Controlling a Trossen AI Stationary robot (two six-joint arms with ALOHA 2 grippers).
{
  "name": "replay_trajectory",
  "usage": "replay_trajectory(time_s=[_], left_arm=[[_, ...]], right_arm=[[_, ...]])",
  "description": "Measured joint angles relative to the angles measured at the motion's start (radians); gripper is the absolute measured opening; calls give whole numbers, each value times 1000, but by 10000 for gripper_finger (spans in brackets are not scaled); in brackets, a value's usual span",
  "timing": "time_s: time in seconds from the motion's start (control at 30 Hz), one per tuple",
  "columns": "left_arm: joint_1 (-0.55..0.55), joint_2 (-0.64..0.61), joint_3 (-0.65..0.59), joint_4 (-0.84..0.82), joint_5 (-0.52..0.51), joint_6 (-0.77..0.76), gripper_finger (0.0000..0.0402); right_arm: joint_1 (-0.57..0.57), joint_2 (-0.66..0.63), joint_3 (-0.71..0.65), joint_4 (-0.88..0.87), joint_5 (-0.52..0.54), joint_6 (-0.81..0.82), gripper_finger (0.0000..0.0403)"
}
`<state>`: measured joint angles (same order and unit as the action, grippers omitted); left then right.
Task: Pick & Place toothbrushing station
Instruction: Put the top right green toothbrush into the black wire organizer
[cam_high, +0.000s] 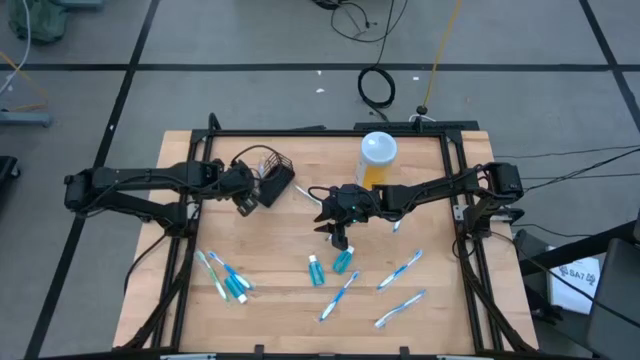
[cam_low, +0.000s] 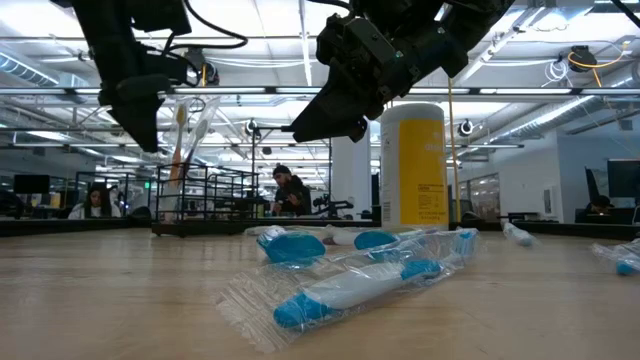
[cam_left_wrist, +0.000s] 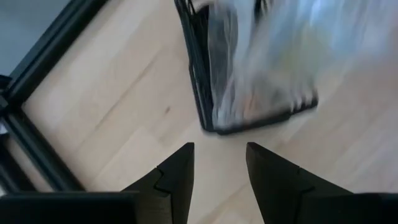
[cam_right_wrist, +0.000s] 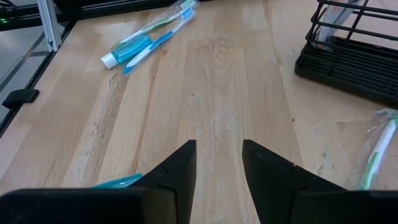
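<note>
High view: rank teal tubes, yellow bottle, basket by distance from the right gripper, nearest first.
From the right gripper, mid-table:
1. Teal tubes, just below it toward the front edge.
2. Yellow bottle, behind it at the back edge.
3. Basket, off to its left beside the left gripper.

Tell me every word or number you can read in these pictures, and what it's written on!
None can be read for sure.
Yellow canister: faint grey print on its side, too blurred to read.
White box on the floor beside the table: dark letters, too small to read.
Wrapped toothbrushes and teal tubes: no readable print.
</note>
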<state>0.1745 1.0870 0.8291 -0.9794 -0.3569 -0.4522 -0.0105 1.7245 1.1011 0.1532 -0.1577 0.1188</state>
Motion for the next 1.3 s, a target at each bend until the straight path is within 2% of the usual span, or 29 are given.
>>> replay_trajectory(time_s=[0.1, 0.23, 0.5, 0.77, 0.9, 1.03, 1.3], left_arm=[[-18, 0, 0, -40, 0, -34, 152], [-60, -1, 0, -58, 30, -179, 152], [-249, -3, -1, -72, 23, -328, 152], [-485, 4, -14, -29, -244, -485, 152], [-569, 6, -79, 139, -272, -448, 152], [-622, 6, -160, 342, -272, -322, 152], [-621, 6, -262, 688, -176, -115, 152]], right_arm=[[0, 0, 0, 0, 0, 0, 125], [0, 0, 0, 0, 0, 0, 125], [0, 0, 0, 0, 4, 2, 125], [0, 0, 0, -1, 186, 90, 125], [0, 0, 0, -6, 185, 78, 125], [0, 0, 0, -16, 183, 78, 125], [0, 0, 0, -15, 183, 78, 125]])
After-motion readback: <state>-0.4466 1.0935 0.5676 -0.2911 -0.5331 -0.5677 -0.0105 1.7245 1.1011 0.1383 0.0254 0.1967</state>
